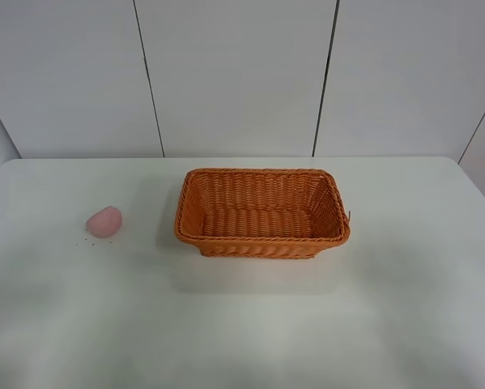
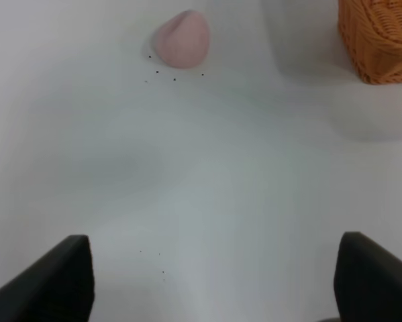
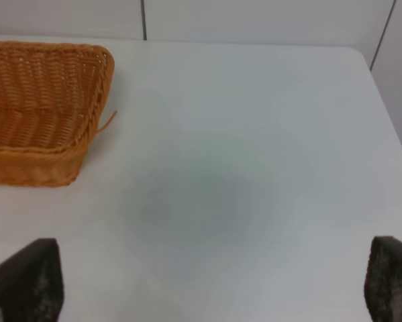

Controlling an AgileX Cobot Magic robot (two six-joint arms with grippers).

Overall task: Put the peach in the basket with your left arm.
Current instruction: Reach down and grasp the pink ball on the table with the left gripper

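We find the pale pink peach (image 1: 104, 220) resting on the bench (image 1: 242, 324), well left of the upright orange wicker basket (image 1: 262, 240); our left gripper (image 2: 214, 268) gapes, short of the peach.

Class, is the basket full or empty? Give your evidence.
Empty. In the high view the basket shows only bare woven floor; the peach lies outside it on the table.

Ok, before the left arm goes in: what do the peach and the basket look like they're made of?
The peach: pale pink, smooth and matte, with no shine or fuzz showing. It looks like a foam or soft plastic replica, though real fruit can't be ruled out. The basket: orange woven strands with a rolled rim, so wicker or plastic rattan. A loose strand sticks out at one corner.
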